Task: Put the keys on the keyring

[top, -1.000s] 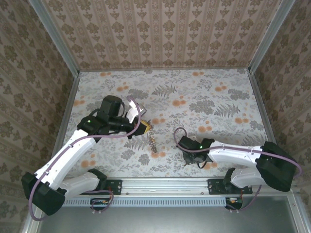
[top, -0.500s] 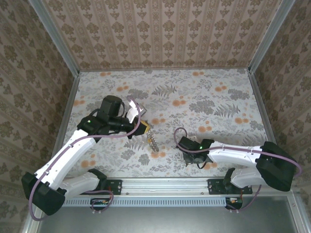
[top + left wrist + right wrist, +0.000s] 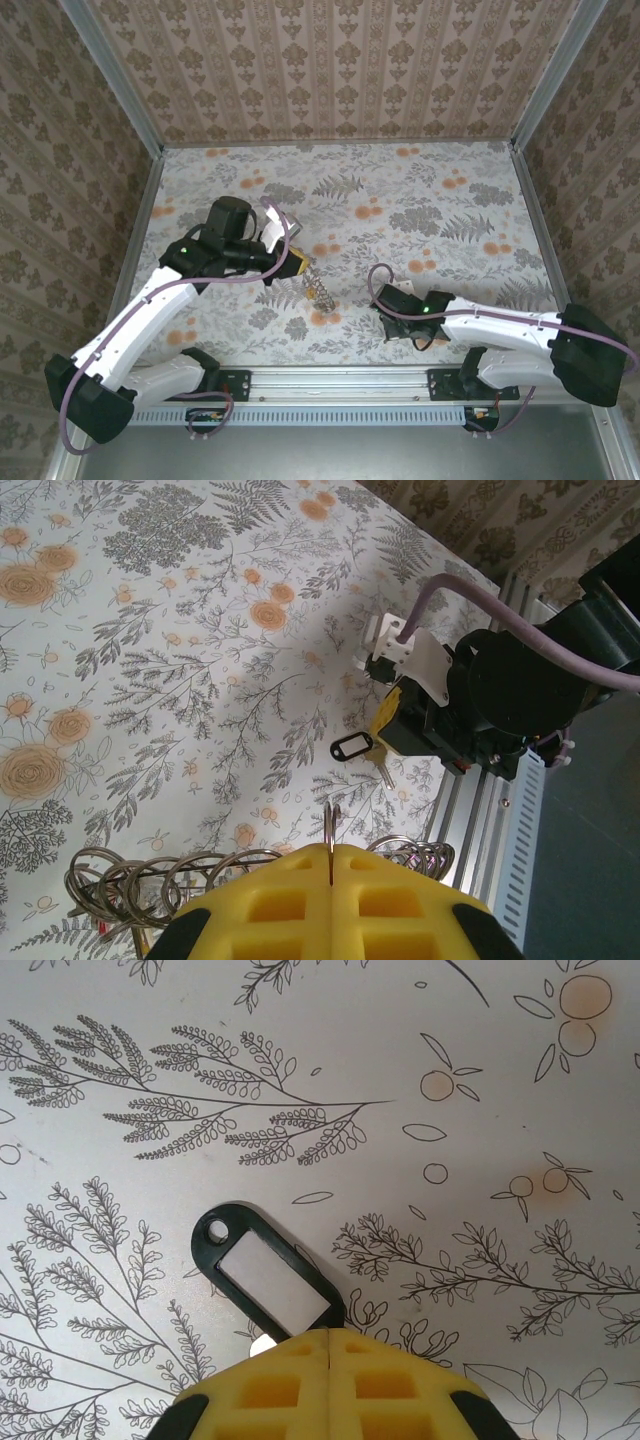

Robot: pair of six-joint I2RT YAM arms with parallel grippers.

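- Two grippers are at work, and you have both of them closed on task items.
- Your left gripper (image 3: 330,865) has its yellow foam pads pressed flat together along the seam. A thin wire loop stands up from between them.
- That loop belongs to the chain-like keyring of brownish-grey metal coils (image 3: 150,885), which spreads to either side of the pads in the left wrist view.
- From the top camera, the keyring hangs from the left gripper as a floppy strand over the floral tablecloth (image 3: 430,205), left of the table's centre. You cannot tell from these views whether its lower end touches the cloth.
- Your right gripper (image 3: 330,1345) also has its pads tight together. They pinch the near end of a small silver metal key with a black plastic tag (image 3: 268,1272).
- The tag carries a white label insert and has a round eyelet at its far end. The eyelet is free and points away from the pads.
- In the left wrist view, the right gripper points down at the cloth near the perforated metal rail (image 3: 520,810), with the tag and the key blade just beneath its fingertips. Whether the tag rests on the cloth cannot be determined.
- The key and the keyring are apart. The key sits to the right of the hanging strand and nearer the front edge.
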